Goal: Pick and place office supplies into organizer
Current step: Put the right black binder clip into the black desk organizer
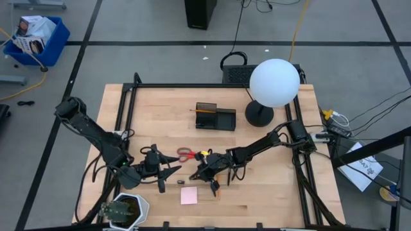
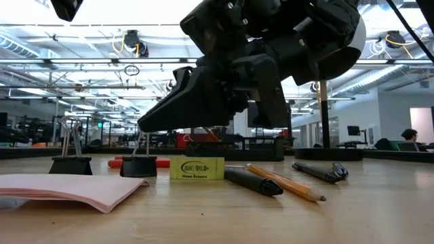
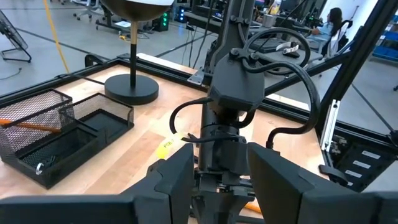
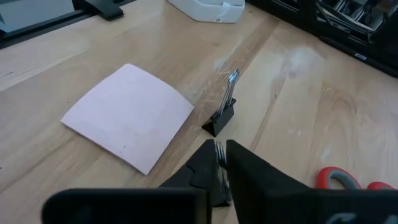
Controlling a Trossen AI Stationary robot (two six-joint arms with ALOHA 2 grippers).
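Note:
My right gripper sits low over the table's near middle, shut on a small black binder clip. A second clip stands on its base beside the pink sticky pad. My left gripper is open, just left of the right one and facing it. The red-handled scissors lie flat behind the two grippers. A yellow eraser, a dark pen and an orange pencil lie on the table under the right arm. The black mesh organizer stands at the far middle with a pencil in it. My right gripper pinches the binder clip's upright silver wire handles between its two fingers. It comes slanting down from the table's right. The clip's black base stands on the table in the low view.
A lamp with a white globe and a round black base stands right of the organizer. Another pen lies further right. A white pot with a plant sits at the near left corner. A black frame borders the table.

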